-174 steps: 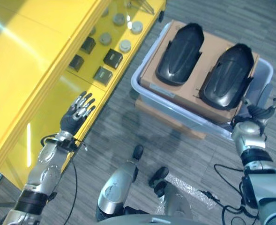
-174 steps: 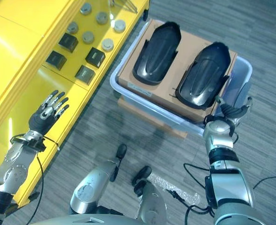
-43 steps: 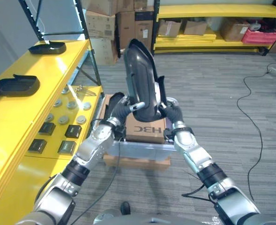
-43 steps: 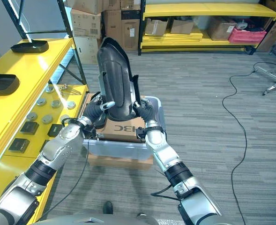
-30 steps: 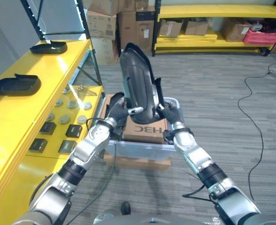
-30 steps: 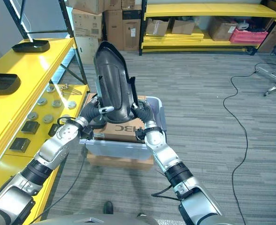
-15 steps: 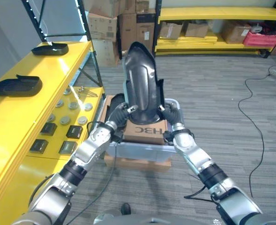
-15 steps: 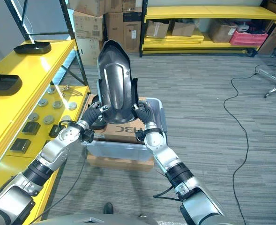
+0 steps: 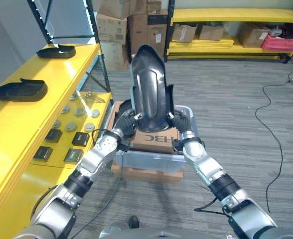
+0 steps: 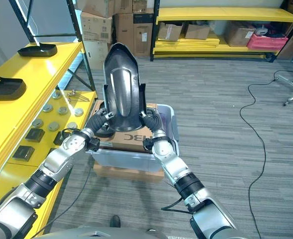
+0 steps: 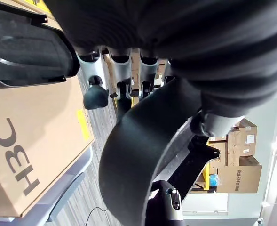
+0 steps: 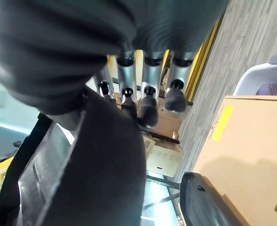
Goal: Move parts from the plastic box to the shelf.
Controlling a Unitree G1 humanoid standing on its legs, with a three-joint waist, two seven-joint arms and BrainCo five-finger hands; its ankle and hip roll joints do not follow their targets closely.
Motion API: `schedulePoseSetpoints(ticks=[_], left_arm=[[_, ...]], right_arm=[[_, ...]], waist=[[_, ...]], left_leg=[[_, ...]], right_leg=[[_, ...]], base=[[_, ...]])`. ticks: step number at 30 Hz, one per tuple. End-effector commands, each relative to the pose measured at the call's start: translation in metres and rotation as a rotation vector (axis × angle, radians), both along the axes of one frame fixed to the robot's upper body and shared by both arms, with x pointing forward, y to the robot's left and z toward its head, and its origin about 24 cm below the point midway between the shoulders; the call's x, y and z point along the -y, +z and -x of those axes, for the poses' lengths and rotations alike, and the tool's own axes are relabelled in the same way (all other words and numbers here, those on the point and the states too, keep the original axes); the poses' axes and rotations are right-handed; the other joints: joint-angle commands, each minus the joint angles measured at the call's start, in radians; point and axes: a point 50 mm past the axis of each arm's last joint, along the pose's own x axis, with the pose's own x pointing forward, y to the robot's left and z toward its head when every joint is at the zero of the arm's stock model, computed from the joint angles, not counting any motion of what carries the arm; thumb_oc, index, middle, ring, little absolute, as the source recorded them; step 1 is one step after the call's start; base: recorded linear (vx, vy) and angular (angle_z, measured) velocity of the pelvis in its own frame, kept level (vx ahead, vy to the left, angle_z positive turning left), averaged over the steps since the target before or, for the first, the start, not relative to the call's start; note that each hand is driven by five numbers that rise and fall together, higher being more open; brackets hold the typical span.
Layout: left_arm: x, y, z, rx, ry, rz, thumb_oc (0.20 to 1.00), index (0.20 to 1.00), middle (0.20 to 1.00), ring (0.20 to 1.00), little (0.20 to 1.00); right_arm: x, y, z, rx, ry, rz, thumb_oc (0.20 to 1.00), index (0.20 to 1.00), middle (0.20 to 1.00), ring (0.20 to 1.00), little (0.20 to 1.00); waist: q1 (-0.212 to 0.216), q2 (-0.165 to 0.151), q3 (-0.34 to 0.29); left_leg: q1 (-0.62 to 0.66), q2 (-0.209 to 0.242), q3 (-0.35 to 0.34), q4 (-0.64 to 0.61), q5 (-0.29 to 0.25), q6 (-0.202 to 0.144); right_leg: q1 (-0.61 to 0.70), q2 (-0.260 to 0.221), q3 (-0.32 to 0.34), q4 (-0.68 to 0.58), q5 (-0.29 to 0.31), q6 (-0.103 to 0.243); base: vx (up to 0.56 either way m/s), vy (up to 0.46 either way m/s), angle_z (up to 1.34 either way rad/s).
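I clamp the black part [image 10: 121,87] upright, left hand [image 10: 99,121] and right hand [image 10: 151,119] curled around its lower edges, clearing the plastic box [image 10: 131,158].

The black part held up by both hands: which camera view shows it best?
The right eye view: the whole black part stands upright between the left hand and the right hand. The left eye view shows it likewise. Both wrist views show just its lower edge, very close.

black part [image 10: 122,84] upright, both hands gripping
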Motion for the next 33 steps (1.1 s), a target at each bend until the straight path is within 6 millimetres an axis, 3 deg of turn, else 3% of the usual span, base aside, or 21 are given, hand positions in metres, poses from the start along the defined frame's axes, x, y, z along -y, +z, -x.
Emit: schedulePoseSetpoints(ticks=[1,5,9,14,15,17,20,21,25,26,28,33], left_arm=[[0.023,0.034,-0.006,0.187,-0.059,0.066,0.200,0.200,0.200,0.200,0.200],[0.013,0.039,-0.009,0.224,0.014,0.086,0.200,0.200,0.200,0.200,0.200],[-0.002,0.046,-0.011,0.272,0.099,0.104,0.200,0.200,0.200,0.200,0.200],[-0.042,0.059,-0.013,0.321,0.278,0.169,0.200,0.200,0.200,0.200,0.200],[-0.066,0.061,-0.012,0.339,0.362,0.180,0.200,0.200,0.200,0.200,0.200],[-0.076,0.061,-0.012,0.340,0.398,0.181,0.200,0.200,0.200,0.200,0.200],[-0.111,0.058,-0.006,0.350,0.521,0.186,0.200,0.200,0.200,0.200,0.200],[-0.114,0.057,-0.005,0.351,0.533,0.186,0.200,0.200,0.200,0.200,0.200],[-0.158,0.051,0.014,0.370,0.695,0.150,0.200,0.200,0.200,0.200,0.200],[-0.161,0.050,0.016,0.370,0.705,0.146,0.200,0.200,0.200,0.200,0.200],[-0.185,0.045,0.033,0.380,0.787,0.118,0.200,0.200,0.200,0.200,0.200],[-0.215,0.034,0.061,0.354,0.907,0.078,0.200,0.200,0.200,0.200,0.200]], right_arm=[[-0.040,0.048,-0.014,0.143,0.149,-0.148,1.000,1.000,1.000,1.000,1.000],[-0.040,0.044,-0.013,0.079,0.130,-0.271,1.000,1.000,1.000,1.000,1.000],[-0.029,0.040,-0.014,0.071,0.071,-0.283,1.000,1.000,1.000,1.000,1.000],[-0.002,0.036,-0.013,0.084,-0.041,-0.283,1.000,1.000,1.000,1.000,1.000],[0.016,0.035,-0.012,0.099,-0.097,-0.266,1.000,1.000,1.000,1.000,1.000],[0.023,0.034,-0.010,0.107,-0.120,-0.247,1.000,1.000,1.000,1.000,1.000],[0.053,0.025,-0.002,0.097,-0.193,-0.148,1.000,1.000,1.000,1.000,1.000],[0.056,0.024,-0.001,0.092,-0.201,-0.141,1.000,1.000,1.000,1.000,1.000],[0.095,-0.007,0.024,-0.018,-0.324,-0.009,1.000,1.000,1.000,1.000,1.000],[0.097,-0.010,0.026,-0.033,-0.338,-0.013,1.000,1.000,1.000,1.000,1.000],[0.121,-0.033,0.047,-0.109,-0.422,0.048,1.000,1.000,1.000,1.000,1.000],[0.149,-0.078,0.087,-0.325,-0.516,0.125,1.000,1.000,1.000,1.000,1.000]], waist=[[0.020,-0.048,-0.061],[0.025,-0.047,-0.059],[0.027,-0.047,-0.059],[0.035,-0.044,-0.058],[0.040,-0.044,-0.056],[0.041,-0.043,-0.056],[0.043,-0.045,-0.056],[0.043,-0.045,-0.056],[0.038,-0.048,-0.052],[0.038,-0.048,-0.053],[0.033,-0.049,-0.048],[0.024,-0.051,-0.034]], left_leg=[[0.015,0.010,-0.008,0.022,-0.090,-0.032],[0.016,0.011,-0.011,0.020,-0.087,-0.033],[0.015,0.010,-0.015,0.020,-0.086,-0.034],[0.011,0.011,-0.018,0.022,-0.083,-0.034],[0.008,0.011,-0.022,0.023,-0.082,-0.035],[0.006,0.010,-0.024,0.022,-0.081,-0.035],[0.001,0.009,-0.028,0.019,-0.080,-0.034],[0.001,0.009,-0.028,0.019,-0.080,-0.034],[-0.003,0.011,-0.022,0.014,-0.079,-0.033],[-0.003,0.011,-0.021,0.014,-0.079,-0.033],[-0.009,0.014,-0.019,0.014,-0.079,-0.033],[-0.018,0.017,-0.015,0.016,-0.082,-0.032]], right_leg=[[-0.029,-0.053,-0.001,0.000,0.006,0.094],[-0.027,-0.053,-0.006,-0.002,0.008,0.093],[-0.027,-0.053,-0.007,-0.002,0.008,0.093],[-0.026,-0.054,-0.010,-0.004,0.009,0.092],[-0.027,-0.055,-0.013,-0.004,0.009,0.091],[-0.027,-0.055,-0.015,-0.005,0.009,0.091],[-0.030,-0.057,-0.019,-0.006,0.008,0.093],[-0.031,-0.057,-0.019,-0.006,0.008,0.093],[-0.037,-0.057,-0.020,-0.006,0.004,0.095],[-0.037,-0.057,-0.020,-0.005,0.004,0.095],[-0.045,-0.057,-0.019,-0.001,0.000,0.094],[-0.056,-0.056,-0.015,0.008,-0.007,0.093]], base=[[0.00,0.000,0.00],[-0.01,0.004,0.05],[0.00,0.001,0.01],[0.00,0.000,0.00],[0.00,0.000,0.00],[0.00,0.000,0.00],[-0.01,0.006,0.02],[0.00,0.000,0.00],[0.00,0.000,0.00],[0.00,0.000,0.00],[-0.02,-0.001,0.00],[-0.04,-0.001,0.00]])
